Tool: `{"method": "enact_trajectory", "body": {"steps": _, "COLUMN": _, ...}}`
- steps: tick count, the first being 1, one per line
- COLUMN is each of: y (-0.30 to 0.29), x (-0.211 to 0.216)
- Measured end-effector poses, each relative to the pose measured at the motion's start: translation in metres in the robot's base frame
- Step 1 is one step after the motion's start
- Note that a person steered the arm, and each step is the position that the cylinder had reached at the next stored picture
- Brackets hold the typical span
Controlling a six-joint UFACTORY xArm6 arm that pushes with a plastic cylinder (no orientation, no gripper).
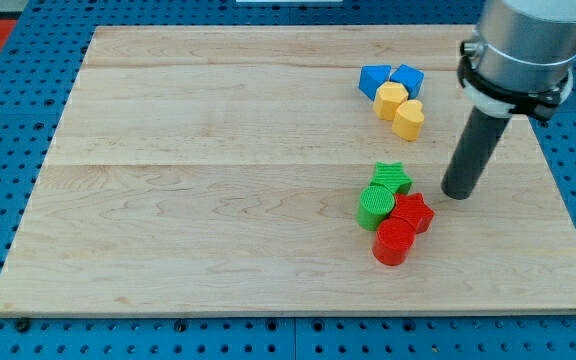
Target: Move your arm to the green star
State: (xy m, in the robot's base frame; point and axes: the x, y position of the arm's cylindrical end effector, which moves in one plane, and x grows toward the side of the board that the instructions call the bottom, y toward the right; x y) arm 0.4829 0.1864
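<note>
The green star lies right of the board's middle, at the top of a tight cluster. Below it, touching, is a green round block. A red star and a red round block complete the cluster. My tip rests on the board to the right of the green star, a short gap away, level with the star's lower edge. The dark rod rises from it toward the view's top right.
Near the view's top right sit two blue blocks and two yellow blocks, all touching. The wooden board lies on a blue pegboard surface.
</note>
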Motion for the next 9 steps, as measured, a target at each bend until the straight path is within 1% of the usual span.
{"method": "enact_trajectory", "body": {"steps": 3, "y": 0.006, "x": -0.037}}
{"method": "enact_trajectory", "body": {"steps": 4, "y": 0.006, "x": -0.044}}
{"method": "enact_trajectory", "body": {"steps": 7, "y": 0.006, "x": -0.047}}
{"method": "enact_trajectory", "body": {"steps": 9, "y": -0.01, "x": -0.047}}
